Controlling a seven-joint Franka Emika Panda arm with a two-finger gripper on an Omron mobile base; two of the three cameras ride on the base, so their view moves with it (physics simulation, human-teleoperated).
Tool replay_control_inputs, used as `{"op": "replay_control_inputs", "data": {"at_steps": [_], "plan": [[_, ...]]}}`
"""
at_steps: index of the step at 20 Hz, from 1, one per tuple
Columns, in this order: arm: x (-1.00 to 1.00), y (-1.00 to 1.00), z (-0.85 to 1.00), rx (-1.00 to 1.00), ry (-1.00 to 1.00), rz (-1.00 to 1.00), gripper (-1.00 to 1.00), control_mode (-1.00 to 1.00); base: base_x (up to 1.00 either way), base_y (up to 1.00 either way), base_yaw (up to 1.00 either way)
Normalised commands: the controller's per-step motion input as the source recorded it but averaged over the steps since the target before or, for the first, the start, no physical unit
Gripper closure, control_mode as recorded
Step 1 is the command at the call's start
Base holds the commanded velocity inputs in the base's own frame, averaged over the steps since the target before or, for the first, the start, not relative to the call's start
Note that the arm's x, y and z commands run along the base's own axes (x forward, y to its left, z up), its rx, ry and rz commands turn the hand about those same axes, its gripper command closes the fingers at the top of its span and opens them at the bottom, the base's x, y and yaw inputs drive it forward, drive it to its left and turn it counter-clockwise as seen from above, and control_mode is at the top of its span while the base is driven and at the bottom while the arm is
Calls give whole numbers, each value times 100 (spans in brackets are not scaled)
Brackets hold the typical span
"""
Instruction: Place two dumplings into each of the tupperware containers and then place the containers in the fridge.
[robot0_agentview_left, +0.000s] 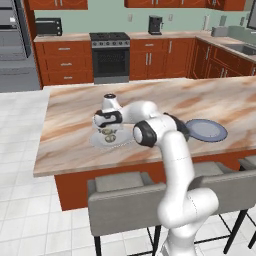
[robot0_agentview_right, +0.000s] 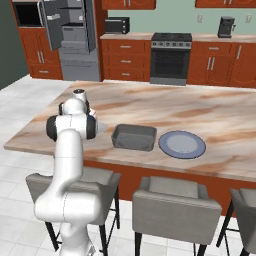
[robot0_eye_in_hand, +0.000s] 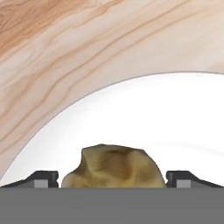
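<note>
Risk: the dumpling (robot0_eye_in_hand: 114, 166) could squirt sideways off the smooth white plate (robot0_eye_in_hand: 175, 122) if the fingers close off-centre.
Gripper (robot0_eye_in_hand: 112, 180): spread wide, dumpling between the fingertips (contact probably not made, hard to tell).
Tupperware container (robot0_agentview_right: 133, 137): right of the arm, beside the blue-grey plate (robot0_agentview_right: 182, 144).

The dumpling (robot0_eye_in_hand: 114, 167) is cut off at the bottom of the hand view, as is the white plate (robot0_eye_in_hand: 175, 118) (right edge too). In the left base view the tupperware container is hidden behind the arm.
</note>
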Motion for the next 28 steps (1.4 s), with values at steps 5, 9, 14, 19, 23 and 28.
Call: {"op": "replay_control_inputs", "data": {"at_steps": [5,9,14,19,23,28], "plan": [[-14,2,-17,0,0,-7,100,-100,0,0,0],[-49,-18,-8,1,0,-16,100,-100,0,0,0],[-70,-55,32,4,0,-17,100,-100,0,0,0],[-59,-91,63,5,0,-26,100,-100,0,0,0],[-41,-92,71,7,0,-28,100,-100,0,0,0],[-41,-87,57,1,-1,-20,100,-100,0,0,0]]}}
